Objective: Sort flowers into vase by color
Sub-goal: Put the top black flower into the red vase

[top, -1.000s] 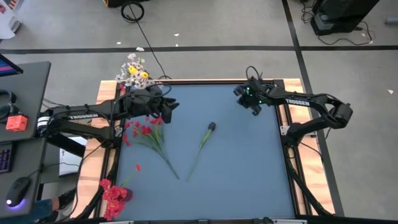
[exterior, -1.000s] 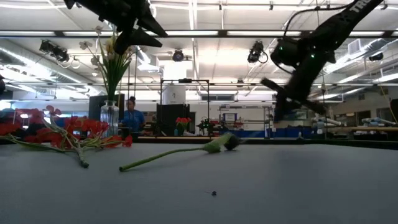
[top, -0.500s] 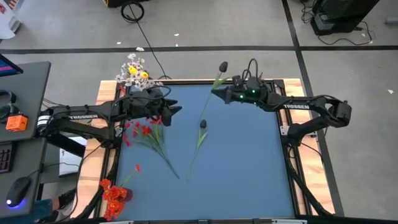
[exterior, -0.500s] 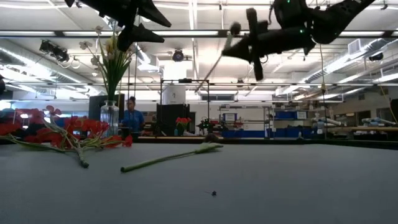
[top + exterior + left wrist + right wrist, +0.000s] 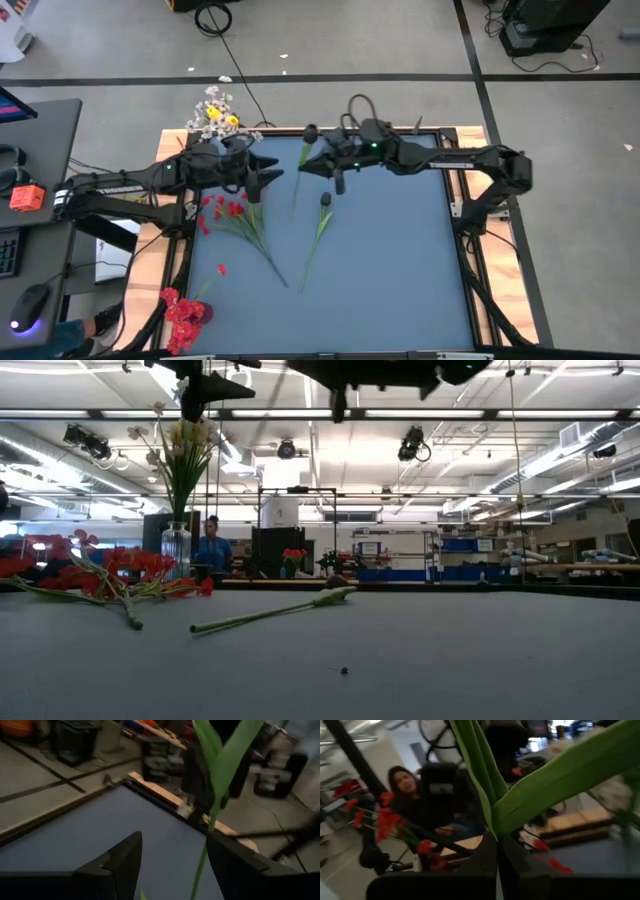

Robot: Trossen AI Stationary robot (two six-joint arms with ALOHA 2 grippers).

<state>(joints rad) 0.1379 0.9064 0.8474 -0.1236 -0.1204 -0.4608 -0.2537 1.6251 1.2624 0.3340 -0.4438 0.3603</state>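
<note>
While half a second back held near far edge, right end effector [image 5: 322, 165] now reaches further toward left arm over blue surface [image 5: 400, 260], clamped on dark-bud flower [image 5: 303, 160], stem hanging down from grip. Left end effector [image 5: 262, 178] hovers near red sprigs [image 5: 232, 215], fingers spread, nothing between. Clear vase [image 5: 176, 550] at far left corner holds white and yellow blossoms [image 5: 215, 113] on green stems. Second dark-bud flower [image 5: 320, 225] lies flat mid-surface, unmoved. Red bunch [image 5: 182, 315] sits at near left corner.
</note>
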